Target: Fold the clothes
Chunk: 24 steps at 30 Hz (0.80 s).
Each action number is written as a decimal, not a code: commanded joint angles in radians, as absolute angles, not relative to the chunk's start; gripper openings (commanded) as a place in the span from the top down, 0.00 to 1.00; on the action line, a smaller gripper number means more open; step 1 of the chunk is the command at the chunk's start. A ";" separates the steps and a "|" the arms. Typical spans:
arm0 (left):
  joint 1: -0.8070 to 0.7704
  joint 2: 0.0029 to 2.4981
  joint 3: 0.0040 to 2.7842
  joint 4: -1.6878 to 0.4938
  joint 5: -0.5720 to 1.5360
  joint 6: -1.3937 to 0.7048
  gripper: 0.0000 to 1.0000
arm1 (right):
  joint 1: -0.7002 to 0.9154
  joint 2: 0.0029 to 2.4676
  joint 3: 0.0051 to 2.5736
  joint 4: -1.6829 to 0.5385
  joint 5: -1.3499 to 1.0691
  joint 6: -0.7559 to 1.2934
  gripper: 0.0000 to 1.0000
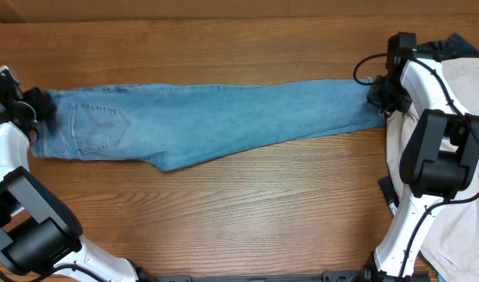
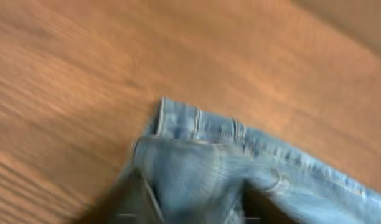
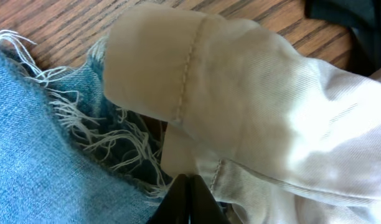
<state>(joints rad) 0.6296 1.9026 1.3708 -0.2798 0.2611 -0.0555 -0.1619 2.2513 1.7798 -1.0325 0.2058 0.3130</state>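
Observation:
Light-blue jeans lie stretched across the table, waist at the left and one leg's frayed hem at the right. My left gripper is half open at the waistband; this view is blurred, with denim bunched between its dark fingers. My right gripper is at the leg's end. In the right wrist view its fingers are pressed together at the frayed hem, partly under a beige garment's fold.
A pile of beige clothing covers the table's right side, beside and under the right arm. A dark garment lies at the back right, also seen in the right wrist view. Bare wood lies in front of the jeans.

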 commanded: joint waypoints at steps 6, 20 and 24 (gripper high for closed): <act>0.606 1.966 1.394 -0.384 0.252 -0.098 0.00 | -0.168 2.251 1.779 -1.031 0.223 0.311 0.96; 0.571 1.896 1.340 -0.840 0.361 -0.101 0.58 | -0.168 2.251 1.779 -1.036 0.223 0.311 0.96; 0.528 1.896 1.247 -0.661 0.344 -0.101 0.53 | -0.168 2.251 1.779 -1.043 0.223 0.311 0.95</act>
